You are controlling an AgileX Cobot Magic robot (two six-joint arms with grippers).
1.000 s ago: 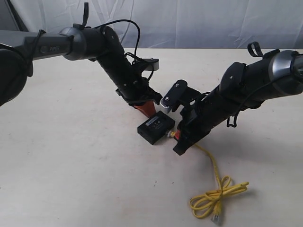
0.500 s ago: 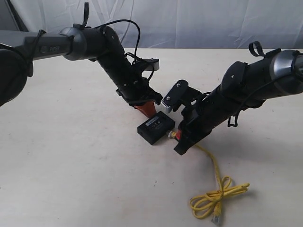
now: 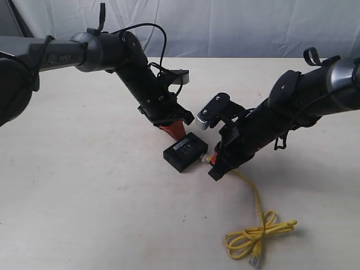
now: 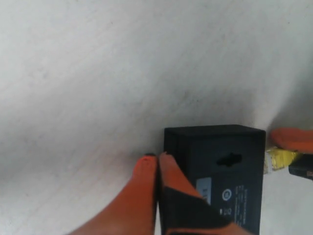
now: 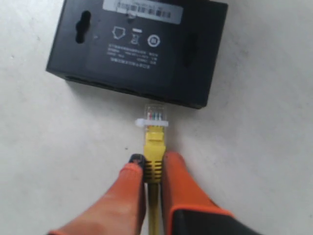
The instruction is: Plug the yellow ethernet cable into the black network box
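Observation:
The black network box point(image 3: 184, 152) lies flat on the table, label side up point(image 5: 142, 49). My left gripper point(image 3: 174, 131) is shut, and its orange tips point(image 4: 157, 159) rest against the box's far corner point(image 4: 215, 171). My right gripper point(image 3: 211, 161) is shut on the yellow ethernet cable point(image 5: 154, 147), just behind its clear plug point(image 5: 153, 115). The plug points at the box's near side and sits just outside it, with its tip close to the wall. Behind the gripper point(image 5: 152, 164) the cord point(image 3: 254, 194) trails toward the table's front.
The cable's other end lies in a knotted loop point(image 3: 256, 239) at the front right of the pale table point(image 3: 84, 191). Both black arms lean in over the middle. A white curtain point(image 3: 236, 25) hangs behind the table.
The right arm has shifted slightly to the right, still gripping the cable. The box and the left gripper have not moved.

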